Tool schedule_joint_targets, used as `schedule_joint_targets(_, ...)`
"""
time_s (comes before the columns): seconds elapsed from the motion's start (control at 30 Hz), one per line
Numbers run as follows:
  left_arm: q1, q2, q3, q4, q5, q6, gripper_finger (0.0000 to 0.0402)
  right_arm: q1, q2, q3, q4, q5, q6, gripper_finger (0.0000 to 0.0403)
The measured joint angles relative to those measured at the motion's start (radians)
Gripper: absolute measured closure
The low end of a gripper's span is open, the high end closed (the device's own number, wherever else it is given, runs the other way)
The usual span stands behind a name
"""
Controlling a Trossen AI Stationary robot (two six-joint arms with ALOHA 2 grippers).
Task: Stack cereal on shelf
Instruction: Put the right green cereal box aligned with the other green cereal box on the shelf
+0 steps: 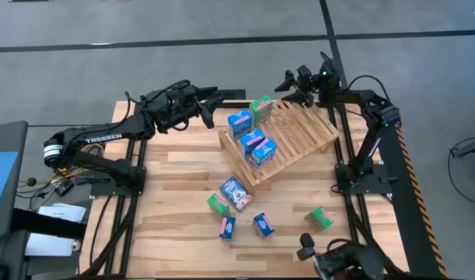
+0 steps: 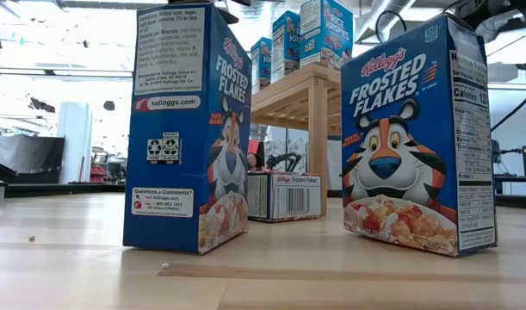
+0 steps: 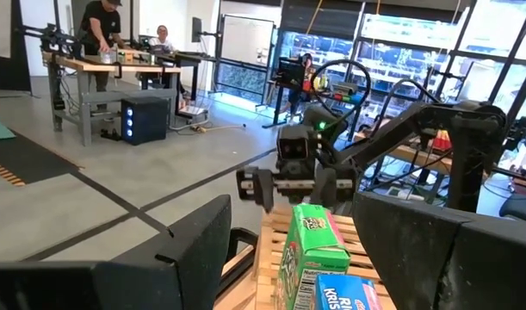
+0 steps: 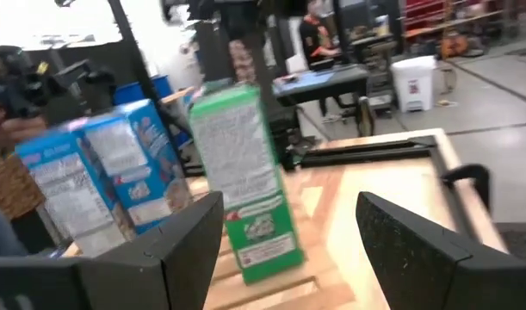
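The shelf [image 1: 291, 138], a slatted light-wood rack, stands tilted at the table's far middle. A green cereal box [image 1: 261, 110] and three blue ones [image 1: 239, 120] [image 1: 253, 142] [image 1: 263, 152] stand on its left part. Several more boxes lie or stand on the table nearer the front, among them a blue one [image 1: 235, 192] and a green one [image 1: 319, 218]. My left gripper [image 1: 218, 107] hovers open just left of the shelf's far corner. My right gripper [image 1: 284, 88] is open just beyond the green box [image 4: 250, 189], apart from it. The green box [image 3: 314, 245] shows ahead of my left fingers.
The low view shows two upright Frosted Flakes boxes [image 2: 189, 129] [image 2: 417, 138] close to the camera and one lying flat [image 2: 284, 196] by the shelf's near corner. Bare slats lie on the shelf's right half [image 1: 311, 132]. People work at benches beyond the table.
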Motion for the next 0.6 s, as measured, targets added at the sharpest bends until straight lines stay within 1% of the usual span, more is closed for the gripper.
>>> schedule_joint_targets(0.07,0.0,0.0,0.0,0.002,0.0,0.0,0.0168,-0.023,-0.014,0.012,0.063,0.0,0.079,0.0111)
schedule_joint_targets(0.13,0.0,0.0,0.0,0.013,0.001,-0.001,0.0168,-0.035,-0.042,0.03,0.103,0.003,0.122,0.0111)
schedule_joint_targets(0.23,0.0,-0.001,0.0,0.031,0.013,-0.003,0.0168,-0.044,-0.105,0.066,0.064,0.036,0.111,0.0111)
schedule_joint_targets(0.37,0.0,-0.002,0.0,0.026,0.046,-0.052,0.0168,-0.043,-0.188,0.118,0.021,0.122,0.101,0.0111)
schedule_joint_targets(0.5,0.0,-0.005,0.0,0.027,0.132,-0.114,0.0168,-0.016,-0.267,0.176,-0.096,0.167,0.099,0.0111)
schedule_joint_targets(0.6,0.0,-0.02,0.026,-0.024,0.178,-0.122,0.0168,-0.001,-0.317,0.228,-0.228,0.179,0.062,0.0111)
